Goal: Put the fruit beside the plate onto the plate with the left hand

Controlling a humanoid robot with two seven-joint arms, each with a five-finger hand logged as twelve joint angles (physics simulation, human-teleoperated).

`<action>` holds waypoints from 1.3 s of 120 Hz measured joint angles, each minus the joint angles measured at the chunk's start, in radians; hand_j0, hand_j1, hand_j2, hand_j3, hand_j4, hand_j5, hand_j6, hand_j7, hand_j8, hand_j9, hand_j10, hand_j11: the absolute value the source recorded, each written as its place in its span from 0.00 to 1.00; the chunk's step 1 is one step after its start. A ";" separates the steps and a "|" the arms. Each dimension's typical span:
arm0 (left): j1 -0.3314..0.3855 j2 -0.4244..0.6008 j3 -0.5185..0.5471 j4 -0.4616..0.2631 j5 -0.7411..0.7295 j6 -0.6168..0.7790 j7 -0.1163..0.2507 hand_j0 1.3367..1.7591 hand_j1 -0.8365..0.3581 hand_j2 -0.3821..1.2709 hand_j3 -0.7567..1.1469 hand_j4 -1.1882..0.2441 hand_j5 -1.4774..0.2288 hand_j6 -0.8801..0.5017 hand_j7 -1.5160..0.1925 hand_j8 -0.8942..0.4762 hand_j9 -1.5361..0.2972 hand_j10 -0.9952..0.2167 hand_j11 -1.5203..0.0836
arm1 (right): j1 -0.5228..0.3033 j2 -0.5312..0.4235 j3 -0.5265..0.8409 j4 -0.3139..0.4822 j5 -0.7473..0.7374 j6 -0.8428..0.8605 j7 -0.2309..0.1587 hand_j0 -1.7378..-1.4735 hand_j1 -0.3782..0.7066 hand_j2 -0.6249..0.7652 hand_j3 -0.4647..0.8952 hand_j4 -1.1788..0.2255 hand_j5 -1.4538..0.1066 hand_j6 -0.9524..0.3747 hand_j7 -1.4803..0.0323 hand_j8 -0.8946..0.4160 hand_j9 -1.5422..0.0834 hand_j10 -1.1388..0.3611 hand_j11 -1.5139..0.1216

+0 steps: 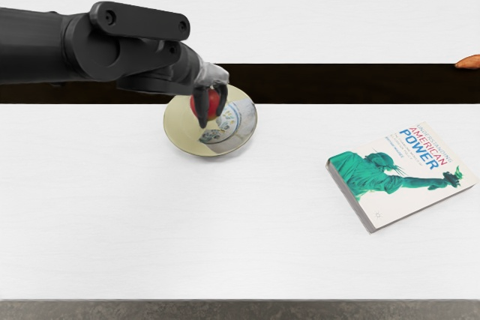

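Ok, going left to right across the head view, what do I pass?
Plate, with the left hand gripping the red fruit over it → book → orange object, cut off at the right edge.

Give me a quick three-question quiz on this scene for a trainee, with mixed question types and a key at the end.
1. Fill in the blank: In the picture, the book lies on the table to the ____ of the plate.
2. True or false: The left robot hand is open and holds nothing.
3. Multiple choice: Where is the red fruit?
A. in the left robot hand, over the plate
B. on top of the book
C. on the bare table in front of the plate

Key: 1 right; 2 false, its fingers are curled around the red fruit; 3 A.
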 joint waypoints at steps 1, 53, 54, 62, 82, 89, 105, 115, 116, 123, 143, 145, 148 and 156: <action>0.000 0.000 -0.001 0.001 0.000 0.000 0.000 0.72 0.38 0.34 0.40 0.12 0.17 0.43 0.20 0.54 0.19 0.38 0.19 | 0.000 0.000 0.000 0.000 0.000 0.000 0.000 0.30 0.06 0.44 0.34 0.82 0.90 0.69 0.95 0.66 0.92 0.74 0.90; 0.045 -0.048 0.023 0.033 0.029 0.210 -0.001 0.75 0.50 0.31 0.40 0.05 0.44 0.33 0.46 0.41 0.44 0.27 0.48 | 0.000 0.000 0.000 0.000 0.000 0.000 0.000 0.30 0.06 0.44 0.34 0.82 0.90 0.69 0.95 0.66 0.92 0.74 0.90; 0.045 -0.049 0.024 0.033 0.029 0.214 -0.001 0.75 0.51 0.31 0.40 0.06 0.45 0.33 0.47 0.41 0.45 0.28 0.49 | 0.000 0.000 0.000 0.000 0.000 0.000 0.000 0.30 0.06 0.44 0.34 0.82 0.90 0.69 0.95 0.66 0.92 0.74 0.90; 0.049 -0.050 0.027 0.031 0.030 0.236 -0.001 0.75 0.56 0.30 0.40 0.13 0.51 0.39 0.52 0.42 0.50 0.35 0.55 | 0.000 0.000 0.000 0.000 0.000 0.000 0.000 0.30 0.06 0.44 0.34 0.82 0.90 0.69 0.95 0.66 0.92 0.74 0.90; 0.049 -0.049 0.029 0.021 0.030 0.254 -0.001 0.76 0.66 0.28 0.40 0.31 0.60 0.46 0.62 0.49 0.59 0.50 0.66 | 0.000 0.000 0.000 0.000 0.000 0.000 0.000 0.30 0.06 0.44 0.34 0.82 0.90 0.69 0.95 0.66 0.92 0.74 0.90; 0.049 -0.049 0.029 0.016 0.030 0.255 -0.001 0.76 0.68 0.27 0.40 0.40 0.62 0.46 0.64 0.49 0.60 0.53 0.68 | 0.000 0.000 0.000 0.000 0.000 0.000 0.000 0.30 0.06 0.44 0.34 0.82 0.90 0.69 0.95 0.66 0.92 0.74 0.90; 0.049 -0.049 0.031 0.010 0.030 0.257 -0.001 0.76 0.71 0.27 0.40 0.52 0.64 0.46 0.66 0.48 0.63 0.57 0.71 | 0.000 0.000 0.000 0.000 0.000 0.000 0.000 0.30 0.06 0.44 0.34 0.82 0.90 0.69 0.95 0.66 0.92 0.74 0.90; 0.049 -0.047 0.031 0.008 0.030 0.256 -0.001 0.76 0.72 0.27 0.40 0.56 0.65 0.45 0.67 0.47 0.64 0.58 0.72 | 0.000 0.000 0.000 0.000 0.000 0.000 0.000 0.30 0.06 0.44 0.34 0.82 0.90 0.69 0.95 0.66 0.92 0.74 0.90; 0.049 -0.047 0.031 0.008 0.030 0.255 -0.001 0.76 0.72 0.27 0.40 0.57 0.65 0.45 0.67 0.47 0.64 0.58 0.72 | 0.000 0.000 0.000 0.000 0.000 0.000 0.000 0.30 0.06 0.44 0.34 0.82 0.90 0.69 0.95 0.66 0.92 0.74 0.90; 0.049 -0.034 0.032 0.008 0.025 0.251 -0.001 0.76 0.72 0.27 0.40 0.59 0.66 0.45 0.68 0.47 0.64 0.59 0.73 | 0.000 0.000 0.000 0.000 0.000 0.000 0.000 0.30 0.06 0.44 0.34 0.82 0.90 0.69 0.95 0.66 0.92 0.74 0.90; 0.040 0.011 0.011 0.007 0.018 0.242 -0.002 0.76 0.73 0.26 0.40 0.63 0.67 0.45 0.69 0.47 0.65 0.60 0.74 | 0.000 0.000 0.000 0.000 0.000 0.000 0.000 0.30 0.06 0.44 0.34 0.82 0.90 0.69 0.95 0.66 0.92 0.74 0.90; 0.040 0.017 0.005 0.006 0.017 0.242 -0.002 0.76 0.73 0.26 0.40 0.63 0.67 0.46 0.69 0.47 0.65 0.60 0.74 | 0.000 0.000 0.000 0.000 0.000 0.000 0.000 0.30 0.06 0.44 0.34 0.82 0.90 0.69 0.95 0.66 0.92 0.74 0.90; 0.040 0.026 -0.006 0.006 0.017 0.241 -0.003 0.76 0.74 0.26 0.40 0.63 0.67 0.46 0.69 0.47 0.66 0.61 0.74 | 0.000 0.000 0.000 0.000 0.000 0.000 0.000 0.30 0.06 0.44 0.34 0.82 0.90 0.69 0.95 0.66 0.92 0.74 0.90; 0.041 0.075 -0.050 -0.005 0.017 0.240 -0.003 0.76 0.74 0.26 0.40 0.64 0.67 0.46 0.69 0.47 0.66 0.61 0.74 | 0.000 0.000 0.000 0.000 0.000 0.000 0.000 0.30 0.06 0.44 0.34 0.82 0.90 0.69 0.95 0.66 0.92 0.74 0.90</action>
